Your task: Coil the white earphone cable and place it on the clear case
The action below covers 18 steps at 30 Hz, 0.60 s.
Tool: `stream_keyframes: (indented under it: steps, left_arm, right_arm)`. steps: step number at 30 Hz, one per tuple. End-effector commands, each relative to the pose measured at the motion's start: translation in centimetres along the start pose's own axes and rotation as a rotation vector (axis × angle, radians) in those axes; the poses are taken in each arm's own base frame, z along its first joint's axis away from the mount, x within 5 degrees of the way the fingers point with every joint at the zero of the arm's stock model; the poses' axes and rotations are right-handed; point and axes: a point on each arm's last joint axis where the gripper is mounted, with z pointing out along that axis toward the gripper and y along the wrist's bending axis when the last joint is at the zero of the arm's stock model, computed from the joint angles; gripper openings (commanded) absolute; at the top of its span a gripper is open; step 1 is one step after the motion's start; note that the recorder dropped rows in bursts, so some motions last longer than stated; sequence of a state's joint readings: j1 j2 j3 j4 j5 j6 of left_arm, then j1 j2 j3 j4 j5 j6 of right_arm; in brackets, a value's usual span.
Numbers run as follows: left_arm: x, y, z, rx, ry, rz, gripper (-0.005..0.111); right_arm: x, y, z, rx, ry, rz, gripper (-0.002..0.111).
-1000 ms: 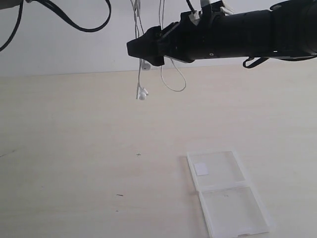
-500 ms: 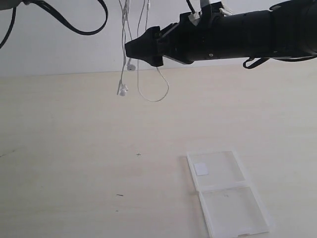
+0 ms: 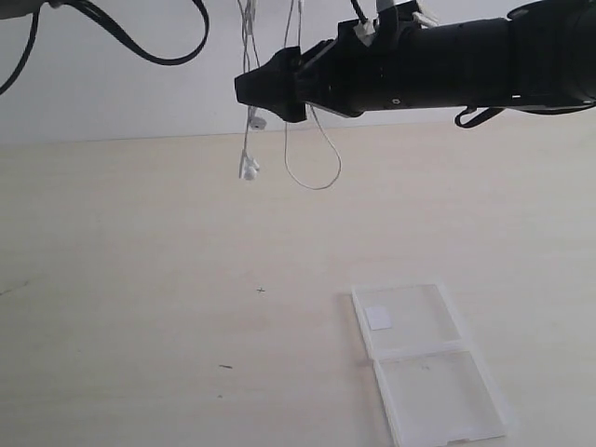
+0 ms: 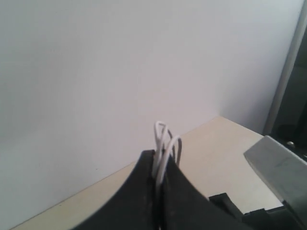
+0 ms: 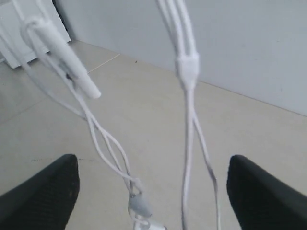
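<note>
The white earphone cable (image 3: 291, 140) hangs in the air from above the top edge of the exterior view, with two earbuds (image 3: 249, 169) dangling and a loop (image 3: 317, 179) beside them. My left gripper (image 4: 160, 165) is shut on bends of the cable (image 4: 165, 141). It is out of the exterior view. My right gripper (image 3: 250, 89) reaches in from the right at cable height. In its wrist view my right gripper (image 5: 151, 191) is open, and cable strands (image 5: 187, 143), an earbud (image 5: 140, 207) and the inline remote (image 5: 64, 55) hang between its fingers (image 5: 43, 191). The clear case (image 3: 424, 363) lies open and flat on the table.
The black right arm (image 3: 447, 65) spans the top right of the exterior view. Black robot cables (image 3: 140, 42) loop at the top left. A white square sticker (image 3: 379, 318) marks the case's far panel. The pale table (image 3: 140, 279) carries a few small dark specks.
The hanging cable swung left, then back to the right; the earbuds now hang just below the right gripper's tip. The right arm has barely moved.
</note>
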State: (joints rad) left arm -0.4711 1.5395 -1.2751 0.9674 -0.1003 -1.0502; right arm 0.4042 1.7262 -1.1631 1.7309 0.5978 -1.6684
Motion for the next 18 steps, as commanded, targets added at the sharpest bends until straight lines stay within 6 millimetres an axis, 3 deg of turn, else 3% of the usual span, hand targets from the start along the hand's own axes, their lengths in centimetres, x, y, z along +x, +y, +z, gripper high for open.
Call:
stream_keyframes:
  steps: [1,18]
  left_arm:
    - [-0.69,-0.68,-0.23,0.047,-0.038,-0.015,0.000]
    - [-0.82,-1.42,-0.24,0.092,-0.054,-0.039,0.000]
  right_arm:
    - [-0.49,0.16,-0.01,-0.004,-0.018,-0.012,0.080]
    - [-0.41,-0.58,-0.04,0.078,-0.009,-0.011,0.080]
